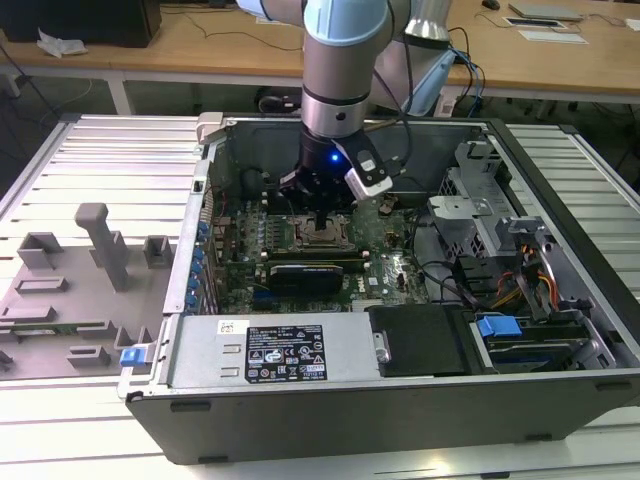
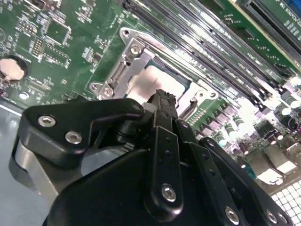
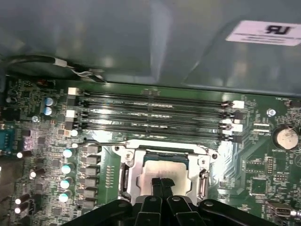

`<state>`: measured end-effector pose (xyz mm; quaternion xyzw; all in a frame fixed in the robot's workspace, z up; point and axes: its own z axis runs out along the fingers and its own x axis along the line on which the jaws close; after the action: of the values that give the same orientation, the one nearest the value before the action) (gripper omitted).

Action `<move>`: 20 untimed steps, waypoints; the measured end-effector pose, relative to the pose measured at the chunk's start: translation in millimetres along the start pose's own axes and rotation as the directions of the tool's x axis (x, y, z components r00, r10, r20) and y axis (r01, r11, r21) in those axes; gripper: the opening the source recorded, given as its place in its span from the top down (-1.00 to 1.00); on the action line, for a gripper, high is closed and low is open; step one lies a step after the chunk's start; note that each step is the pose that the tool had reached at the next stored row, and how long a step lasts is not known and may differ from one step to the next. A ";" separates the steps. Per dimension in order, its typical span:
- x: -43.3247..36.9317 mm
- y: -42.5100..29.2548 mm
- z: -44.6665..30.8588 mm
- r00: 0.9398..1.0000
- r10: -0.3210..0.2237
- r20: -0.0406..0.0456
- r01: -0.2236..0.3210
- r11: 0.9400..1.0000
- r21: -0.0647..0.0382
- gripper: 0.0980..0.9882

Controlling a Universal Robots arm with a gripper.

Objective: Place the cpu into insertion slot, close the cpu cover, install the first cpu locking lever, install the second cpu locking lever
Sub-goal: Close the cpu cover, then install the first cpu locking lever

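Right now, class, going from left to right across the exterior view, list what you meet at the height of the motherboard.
Grey fixture blocks → row of blue card clips → pincer → metal drive cage → coloured cable bundle.

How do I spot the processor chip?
In the open grey computer case, find the long black memory slots on the green circuit board. Beside them, under the black hand, lies the pale silver square chip: the only blank square, inside a shiny metal frame.
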<state>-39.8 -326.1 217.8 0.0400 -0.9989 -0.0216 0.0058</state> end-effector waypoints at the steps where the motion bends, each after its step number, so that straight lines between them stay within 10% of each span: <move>1: 0.0 0.1 -1.0 1.000 0.000 0.000 0.000 1.000 0.000 0.98; 11: 0.3 1.9 -40.3 1.000 0.000 0.006 0.000 1.000 0.001 0.98; 20: 0.4 1.9 -40.4 1.000 0.000 0.007 0.000 1.000 0.001 0.98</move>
<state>-39.7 -326.0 258.2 0.0401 -0.9990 -0.0212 0.0022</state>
